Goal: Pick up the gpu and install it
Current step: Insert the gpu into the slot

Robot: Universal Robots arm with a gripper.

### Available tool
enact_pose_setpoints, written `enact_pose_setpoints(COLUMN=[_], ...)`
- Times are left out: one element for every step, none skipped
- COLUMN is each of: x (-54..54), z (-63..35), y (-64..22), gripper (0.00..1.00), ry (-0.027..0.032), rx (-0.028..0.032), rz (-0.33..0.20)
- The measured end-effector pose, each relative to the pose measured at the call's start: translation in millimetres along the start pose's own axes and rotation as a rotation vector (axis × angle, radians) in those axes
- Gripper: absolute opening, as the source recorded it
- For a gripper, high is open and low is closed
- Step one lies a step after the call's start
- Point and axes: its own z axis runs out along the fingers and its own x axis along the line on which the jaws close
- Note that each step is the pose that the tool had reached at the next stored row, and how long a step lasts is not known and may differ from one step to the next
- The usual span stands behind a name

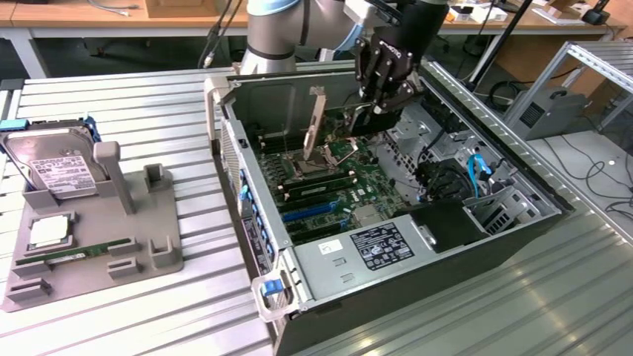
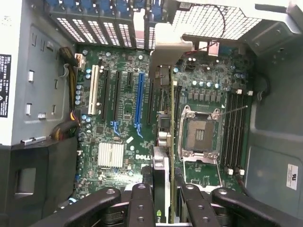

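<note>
Ribbed metal is forming the counter [image 1: 129,96] in the exterior view, and an open computer case [image 1: 267,104] is lying on it with its motherboard [image 1: 336,185] facing up. The arm is reaching down into the case from above. The gripper [image 1: 381,110] is hanging over the far part of the board, its jaws clamping the top edge of the gpu [image 1: 366,122]. The card is standing on edge, and its silvery bracket [image 1: 319,122] is sitting near the case's rear wall. Toward the exterior view's left, well apart from the case, a grey holder [image 1: 148,252] is carrying a hard drive [image 1: 59,167] and a green memory stick [image 1: 84,252].

In the wrist view, the gpu [image 2: 161,165] is showing edge-on as a narrow slab between the black fingers [image 2: 141,203] of the gripper [image 2: 165,194], so the jaws are gripping it on both faces. It is running across the motherboard [image 2: 118,132] between the CPU socket [image 2: 199,132] and a long blue slot [image 2: 138,101], just beside the socket. Its bracket [image 2: 165,47] is lying toward the perforated rear wall. The card's lower edge is possibly touching the board, though the angle is hiding that.
</note>
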Motion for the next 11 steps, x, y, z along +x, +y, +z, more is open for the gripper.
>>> enact_pose_setpoints(x=[0.0,0.0,0.0,0.0,0.0,0.0,0.0,0.8,1.4,2.0,2.7], z=[0.0,0.2,0.5,0.5,0.5,2.0,4.4,6.5,7.8,9.4,12.3], y=[0.0,0.0,-0.1,-0.1,-0.1,0.3,0.2,0.3,0.5,1.3,2.7], gripper=[0.27,0.27,0.27,0.27,0.27,0.27,0.27,0.27,0.27,0.27,0.27], ry=[0.0,0.0015,0.0032,0.0032,0.0053,0.0049,0.0041,0.0036,0.0035,0.0034,0.0032], rx=[0.0,0.0131,0.0298,0.0299,0.0296,0.0298,0.0303,0.0305,0.0305,0.0306,0.0307], rz=[0.0,0.0,-0.001,-0.001,0.0,0.008,0.037,0.048,0.051,0.054,0.058])
